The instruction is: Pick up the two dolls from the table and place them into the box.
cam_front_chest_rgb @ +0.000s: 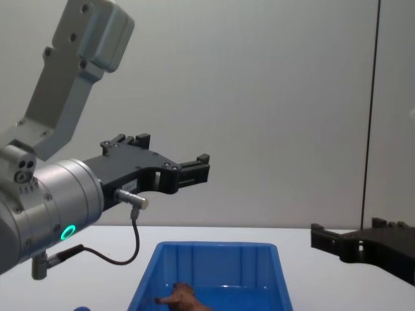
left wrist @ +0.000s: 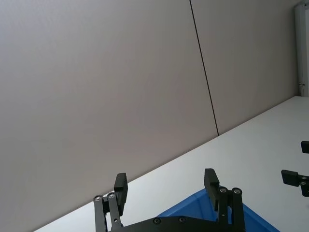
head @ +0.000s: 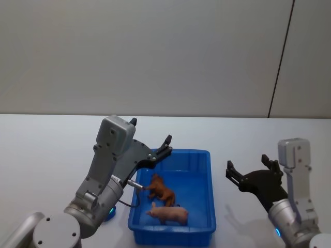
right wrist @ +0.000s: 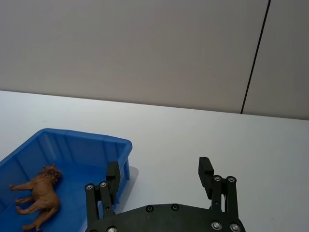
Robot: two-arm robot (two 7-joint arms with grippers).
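Observation:
The box (head: 206, 157) is a bright blue bin in the middle of the white table. Two dolls lie inside it, a dark brown one (head: 161, 190) and a pale pink one (head: 168, 213) nearer to me. My left gripper (head: 151, 132) is open and empty, raised above the box's far left corner. My right gripper (head: 247, 163) is open and empty too, hovering low over the table to the right of the box. The right wrist view shows the brown doll (right wrist: 41, 196) in the box (right wrist: 87, 144) beside the right gripper (right wrist: 159, 170). In the chest view the left gripper (cam_front_chest_rgb: 171, 153) hangs high above the box (cam_front_chest_rgb: 214, 254).
The white table (head: 46, 150) runs back to a plain grey wall with a dark vertical seam (head: 279, 67). A small blue object lies to the left of the box, with bare table behind the box and to its right.

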